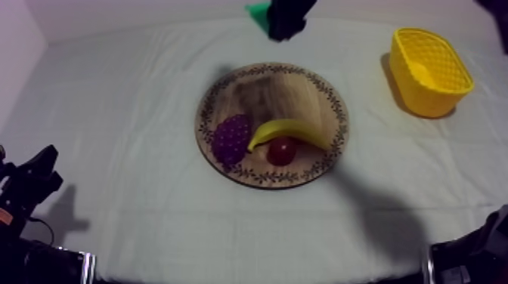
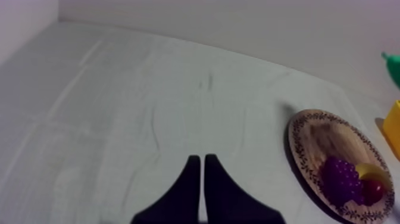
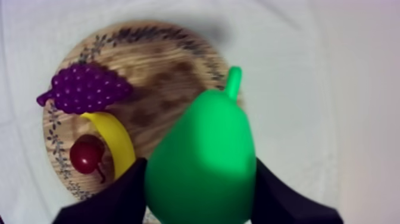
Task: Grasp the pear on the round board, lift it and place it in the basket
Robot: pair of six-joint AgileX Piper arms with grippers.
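**A:** Where is the green toy pear [image 3: 202, 137]?

**B:** In the right gripper [image 3: 200, 164], off the round wooden board with a patterned rim [image 3: 166, 65] and in the air over it. The two black fingers [image 3: 128, 184] pinch its broad lower half, one on each flank.

**A:** Which way does it point?

**B:** Its long axis runs straight out from between the fingers. The fat end sits deep in the grip and the narrow neck and stem lead away from the wrist, leaning a little to one side. The stem tip sits over the board's rim, by the grey-white cloth [image 1: 136, 151].

**A:** What lies on the board?

**B:** A purple bunch of grapes [image 3: 83, 89], a yellow banana [image 3: 116, 143] curving beside it, and a small red fruit [image 3: 88, 154] tucked against the banana's inner curve.

**A:** And the yellow basket [image 1: 423, 94]?

**B:** It stands on the cloth well apart from the board, at the right side of the table, nothing visible inside it.

**A:** The left gripper [image 2: 202, 159]?

**B:** It is low at its own side of the table, its fingers pressed together as a narrow wedge over bare cloth, with nothing between them.
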